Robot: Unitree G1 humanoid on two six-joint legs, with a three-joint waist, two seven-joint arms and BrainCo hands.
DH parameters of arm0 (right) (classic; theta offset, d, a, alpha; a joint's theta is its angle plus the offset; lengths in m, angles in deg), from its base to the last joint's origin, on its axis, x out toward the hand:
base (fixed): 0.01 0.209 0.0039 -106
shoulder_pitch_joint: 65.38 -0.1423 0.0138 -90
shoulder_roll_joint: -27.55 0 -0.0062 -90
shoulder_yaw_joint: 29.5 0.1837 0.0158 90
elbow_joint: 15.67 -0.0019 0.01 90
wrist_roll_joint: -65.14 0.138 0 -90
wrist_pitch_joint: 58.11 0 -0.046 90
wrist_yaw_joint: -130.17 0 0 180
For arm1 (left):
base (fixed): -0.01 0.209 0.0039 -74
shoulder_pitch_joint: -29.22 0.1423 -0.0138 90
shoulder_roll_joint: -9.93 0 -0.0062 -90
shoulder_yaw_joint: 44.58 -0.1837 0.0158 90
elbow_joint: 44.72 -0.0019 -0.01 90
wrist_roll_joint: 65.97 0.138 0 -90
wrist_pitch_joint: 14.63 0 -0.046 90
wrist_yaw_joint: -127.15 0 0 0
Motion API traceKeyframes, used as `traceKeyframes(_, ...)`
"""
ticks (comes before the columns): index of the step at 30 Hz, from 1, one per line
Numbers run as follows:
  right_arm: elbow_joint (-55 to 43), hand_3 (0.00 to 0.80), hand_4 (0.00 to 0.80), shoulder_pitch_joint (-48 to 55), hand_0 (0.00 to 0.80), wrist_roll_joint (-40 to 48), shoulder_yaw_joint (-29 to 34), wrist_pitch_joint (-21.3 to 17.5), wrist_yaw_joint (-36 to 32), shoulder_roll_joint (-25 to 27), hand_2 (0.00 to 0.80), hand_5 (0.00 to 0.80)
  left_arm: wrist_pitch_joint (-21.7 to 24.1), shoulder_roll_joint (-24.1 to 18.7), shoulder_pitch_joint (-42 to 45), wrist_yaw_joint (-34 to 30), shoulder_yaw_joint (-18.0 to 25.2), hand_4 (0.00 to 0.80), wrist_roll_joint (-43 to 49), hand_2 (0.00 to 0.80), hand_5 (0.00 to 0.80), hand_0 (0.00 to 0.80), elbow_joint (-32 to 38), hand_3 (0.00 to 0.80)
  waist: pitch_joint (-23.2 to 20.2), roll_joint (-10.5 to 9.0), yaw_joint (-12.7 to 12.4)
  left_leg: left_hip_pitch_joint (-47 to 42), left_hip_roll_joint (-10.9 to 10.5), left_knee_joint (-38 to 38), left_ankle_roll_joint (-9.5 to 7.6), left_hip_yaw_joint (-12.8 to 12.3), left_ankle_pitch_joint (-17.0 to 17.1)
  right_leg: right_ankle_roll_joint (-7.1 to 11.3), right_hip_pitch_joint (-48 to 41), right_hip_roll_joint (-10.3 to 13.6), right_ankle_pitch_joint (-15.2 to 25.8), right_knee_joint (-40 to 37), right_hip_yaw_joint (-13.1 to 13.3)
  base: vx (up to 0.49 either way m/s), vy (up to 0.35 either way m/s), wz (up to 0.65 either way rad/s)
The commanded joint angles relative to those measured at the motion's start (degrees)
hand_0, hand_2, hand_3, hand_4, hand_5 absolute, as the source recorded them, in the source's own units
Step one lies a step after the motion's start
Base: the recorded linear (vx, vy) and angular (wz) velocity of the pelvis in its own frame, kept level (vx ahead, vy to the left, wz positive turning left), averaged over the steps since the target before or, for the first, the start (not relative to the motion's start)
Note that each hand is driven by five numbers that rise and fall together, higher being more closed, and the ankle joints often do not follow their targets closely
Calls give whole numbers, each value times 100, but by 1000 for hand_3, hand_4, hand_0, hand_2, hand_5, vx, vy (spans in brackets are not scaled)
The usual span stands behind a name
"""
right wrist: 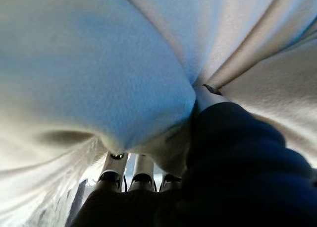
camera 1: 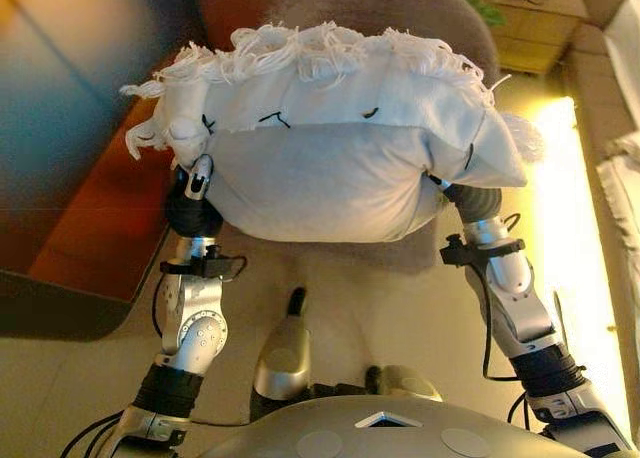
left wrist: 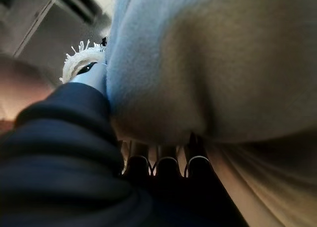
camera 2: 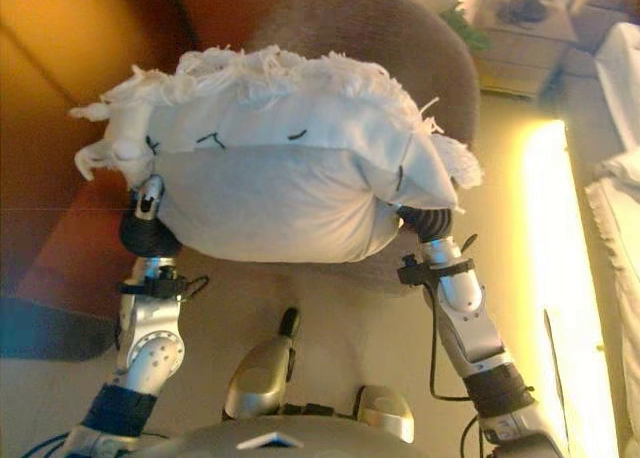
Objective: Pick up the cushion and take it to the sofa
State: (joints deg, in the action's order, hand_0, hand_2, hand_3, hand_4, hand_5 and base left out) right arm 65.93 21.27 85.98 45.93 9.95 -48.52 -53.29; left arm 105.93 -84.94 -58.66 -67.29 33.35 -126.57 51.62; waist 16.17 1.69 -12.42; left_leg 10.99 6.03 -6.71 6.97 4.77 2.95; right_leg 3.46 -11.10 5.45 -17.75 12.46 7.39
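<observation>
- Both hands are under the white fringed cushion, one at each end; it rides raised in front of the robot, above a grey-brown chair with a rounded back.
- Left hand: a thumb tip shows against the cushion's left end, with dark-tipped fingers pressed into the fabric in the wrist view. It looks clamped on the cushion, thumb on one side and fingers below.
- Right hand: its fingers lie against the cushion's underside and the cloth bulges round the dark cover. Whether they curl into the fabric or only prop it, I cannot tell.
- Step in hand, as I judge it: carrying. Keep both ends squeezed evenly and level; the soft filling sags between the arms and could slip if one side eases.
- Orange-red surface lies to the left; possibly a glossy table top, but it is too cut off to confirm.
- Wooden cabinet sits far right, partly cropped.
- Cushion hides the floor straight ahead, so the path is hard to read.
</observation>
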Motion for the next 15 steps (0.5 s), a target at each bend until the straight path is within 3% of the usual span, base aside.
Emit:
traceKeyframes(1,-839,800,800,-731,800,-377,-692,-489,-434,-107,800,800,133,127,-400,-423,-613,800,364,800,800,800,993,800,-567,-10,180,345,513,973,75,-141,1208,28,-829,130,-177,385,-822,587,395,-75)
traceKeyframes(3,-834,800,800,-618,800,-194,-645,-526,-476,-65,800,800,163,52,-496,-218,-675,800,365,800,800,800,977,800,-664,-96,225,344,495,654,-15,-433,1130,341,-1018,492,191,742,-897,554,400,-83)
traceKeyframes(5,-948,800,800,-434,800,-25,-558,-429,-397,-27,800,800,114,14,-581,-59,-689,800,428,800,800,800,945,800,-847,-288,204,495,246,124,-242,-585,841,611,-1162,737,959,1010,-935,493,325,-31)
traceKeyframes(7,-1005,800,800,-290,800,220,-407,-488,-399,-23,800,800,49,-44,-577,51,-706,800,647,800,800,800,971,800,-986,-386,125,488,31,-108,-493,-670,555,677,-1054,920,1851,1721,-969,511,278,-19)
traceKeyframes(9,-844,800,800,12,800,348,-132,-856,-864,-88,800,800,-127,-102,-484,-104,-499,800,559,800,800,800,966,800,-1024,-415,186,346,-89,-153,-599,-714,392,631,-566,886,2348,2168,-873,424,174,0)
traceKeyframes(11,-795,800,800,88,800,641,160,-930,-1115,-12,800,800,-252,-176,-482,-299,-318,800,546,800,800,800,848,800,-968,-483,304,114,-239,-62,-679,-721,305,537,-60,632,2061,1959,-1027,409,57,23)
traceKeyframes(13,-900,800,800,-38,800,719,303,-760,-996,76,800,800,-369,-281,-549,-334,-237,800,646,800,800,800,874,800,-918,-551,319,-63,-388,62,-665,-710,302,460,189,470,1776,1327,-1453,369,-34,14)
traceKeyframes(14,-883,800,800,-149,800,710,314,-682,-934,73,800,800,-415,-266,-553,-313,-188,800,802,800,800,800,876,800,-891,-550,324,-275,-415,150,-621,-759,269,417,491,470,1793,868,-1805,300,-68,-3)
traceKeyframes(15,-843,800,800,-232,800,689,282,-701,-879,62,800,800,-444,-243,-556,-298,-176,800,867,800,800,800,885,800,-856,-510,356,-476,-396,234,-585,-747,232,349,722,437,1755,572,-1995,275,-78,-9)
